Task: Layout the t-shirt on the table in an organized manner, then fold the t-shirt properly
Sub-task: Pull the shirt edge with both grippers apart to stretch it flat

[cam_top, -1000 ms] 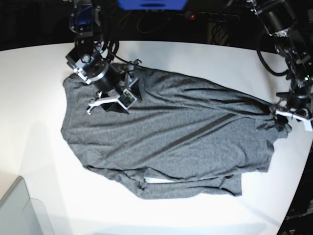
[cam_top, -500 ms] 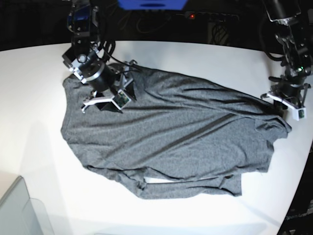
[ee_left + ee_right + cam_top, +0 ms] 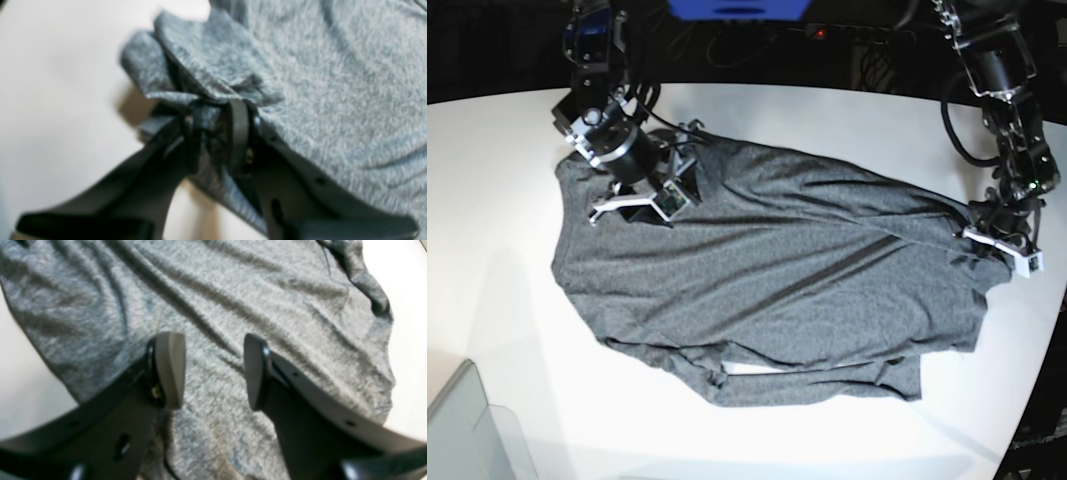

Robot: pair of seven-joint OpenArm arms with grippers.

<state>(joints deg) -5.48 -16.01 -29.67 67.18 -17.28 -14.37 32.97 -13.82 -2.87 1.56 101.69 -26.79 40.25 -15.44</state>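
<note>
Heather dark-grey knit covers most of the white bench (image 3: 847,110): the t-shirt (image 3: 777,280) lies spread and wrinkled across the middle, stretching from about nine o'clock to three o'clock in the base view, with long diagonal creases running across it and a folded-under strip along its six o'clock edge. At the three o'clock edge of the cloth, the left gripper (image 3: 992,232) meets the shirt's bunched corner. The left wrist view, though blurred, shows its jaws drawn close together with a gathered fold of the t-shirt (image 3: 317,100) pinched between the dark fingertips (image 3: 237,133), the fabric puckering up around the pinch and pale bench (image 3: 60,116) showing to the nine o'clock side. The right gripper (image 3: 642,200) sits over the shirt's eleven o'clock region in the base view, near the upper edge of the cloth. In the right wrist view the right gripper (image 3: 213,370) has its jaws parted, one grey pad (image 3: 168,368) on either side of a clear gap, with nothing between them; rumpled t-shirt (image 3: 233,300) fills the view beneath, and whether the tips touch the cloth cannot be told. A translucent grey bin corner (image 3: 472,430) stands at the bench's seven o'clock edge, well apart from the shirt.
</note>
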